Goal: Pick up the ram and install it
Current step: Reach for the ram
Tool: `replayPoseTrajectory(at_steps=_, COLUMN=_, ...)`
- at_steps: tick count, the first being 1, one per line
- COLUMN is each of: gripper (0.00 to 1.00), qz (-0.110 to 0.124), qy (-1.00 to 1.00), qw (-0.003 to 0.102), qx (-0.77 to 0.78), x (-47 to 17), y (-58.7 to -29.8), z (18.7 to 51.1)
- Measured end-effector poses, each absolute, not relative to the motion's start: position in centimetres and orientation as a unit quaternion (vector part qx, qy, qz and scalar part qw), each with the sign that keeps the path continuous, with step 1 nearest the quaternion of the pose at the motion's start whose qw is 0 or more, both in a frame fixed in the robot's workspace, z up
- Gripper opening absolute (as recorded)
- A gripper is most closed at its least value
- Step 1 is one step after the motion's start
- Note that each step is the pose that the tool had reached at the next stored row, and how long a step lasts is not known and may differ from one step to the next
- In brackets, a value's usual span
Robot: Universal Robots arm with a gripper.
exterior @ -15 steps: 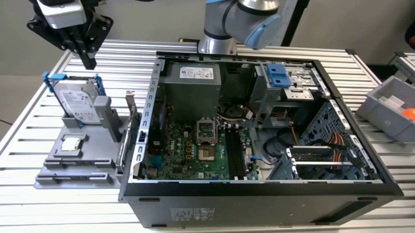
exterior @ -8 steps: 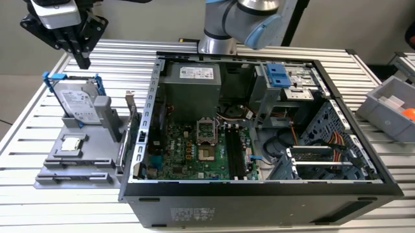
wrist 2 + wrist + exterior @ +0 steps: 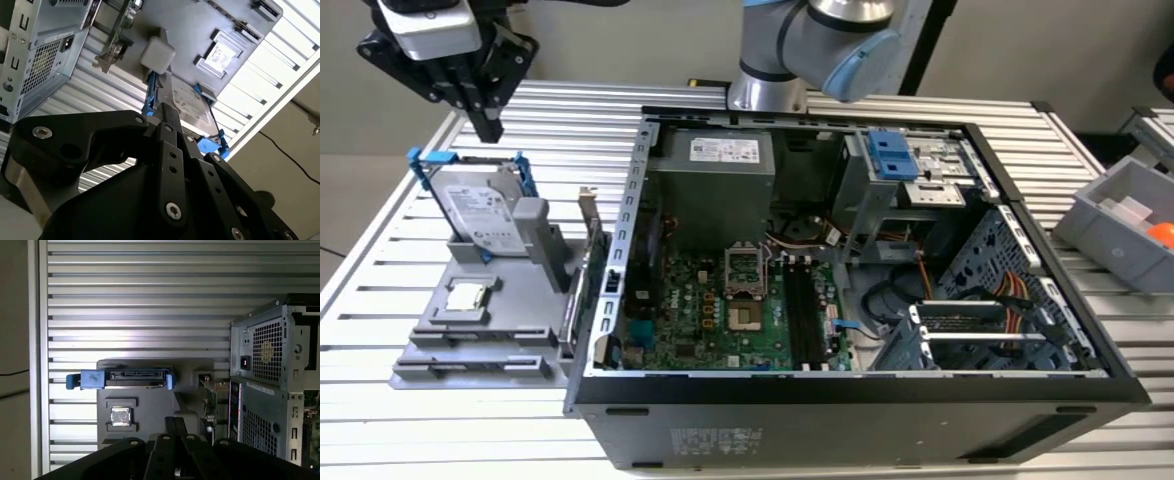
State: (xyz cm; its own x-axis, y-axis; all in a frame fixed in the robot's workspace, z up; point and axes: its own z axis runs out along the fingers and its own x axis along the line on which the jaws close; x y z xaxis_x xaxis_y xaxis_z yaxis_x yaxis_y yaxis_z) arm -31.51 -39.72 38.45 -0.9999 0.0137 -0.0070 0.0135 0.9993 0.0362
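Right now my gripper [image 3: 487, 128] hangs high over the exterior view's left side of the slatted table [image 3: 400, 420], above the far end of the grey holder [image 3: 467, 345] and clear of everything on it. My fingers are pressed together with nothing between them; both wrist views show them as one narrow black bar.

Below me the silver hard drive [image 3: 478, 210] with its blue brackets stands upright in the holder, and the small square CPU chip [image 3: 467, 295] lies flat just in front of it. An expansion card stands on edge at the holder's side nearest the open computer case [image 3: 854, 400], just beside the case's outer wall and well apart from my fingers. Inside the case, the long black memory slots [image 3: 803, 310] on the green board look unfilled
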Motion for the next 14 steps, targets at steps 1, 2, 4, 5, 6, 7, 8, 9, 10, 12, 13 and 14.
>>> replayPoseTrajectory(at_steps=1, gripper=0.0, qz=0.018, qy=1.0, qw=0.004, qx=0.007, x=-31.55, y=-39.72, z=38.45)
replayPoseTrajectory(at_steps=2, gripper=0.0, qz=0.018, qy=1.0, qw=0.004, qx=0.007, x=-31.59, y=-39.72, z=38.45)
replayPoseTrajectory(at_steps=4, gripper=0.0, qz=0.018, qy=1.0, qw=0.004, qx=0.006, x=-31.62, y=-39.72, z=38.45)
replayPoseTrajectory(at_steps=5, gripper=0.0, qz=0.018, qy=1.0, qw=0.004, qx=0.006, x=-31.63, y=-39.72, z=38.45)
replayPoseTrajectory(at_steps=6, gripper=0.0, qz=0.018, qy=1.0, qw=0.004, qx=0.006, x=-31.63, y=-39.72, z=38.45)
replayPoseTrajectory(at_steps=7, gripper=0.0, qz=0.018, qy=1.0, qw=0.004, qx=0.006, x=-31.63, y=-39.72, z=38.45)
replayPoseTrajectory(at_steps=8, gripper=0.0, qz=0.018, qy=1.0, qw=0.004, qx=0.006, x=-31.63, y=-39.72, z=38.45)
replayPoseTrajectory(at_steps=9, gripper=0.0, qz=0.018, qy=1.0, qw=0.004, qx=0.006, x=-31.63, y=-39.72, z=38.44)
replayPoseTrajectory(at_steps=10, gripper=0.0, qz=0.018, qy=1.0, qw=0.004, qx=0.006, x=-31.63, y=-39.72, z=38.45)
replayPoseTrajectory(at_steps=12, gripper=0.0, qz=0.018, qy=1.0, qw=0.004, qx=0.006, x=-31.63, y=-39.72, z=38.44)
replayPoseTrajectory(at_steps=13, gripper=0.0, qz=0.018, qy=1.0, qw=0.004, qx=0.006, x=-31.63, y=-39.72, z=38.45)
replayPoseTrajectory(at_steps=14, gripper=0.0, qz=0.018, qy=1.0, qw=0.004, qx=0.006, x=-31.63, y=-39.72, z=38.45)
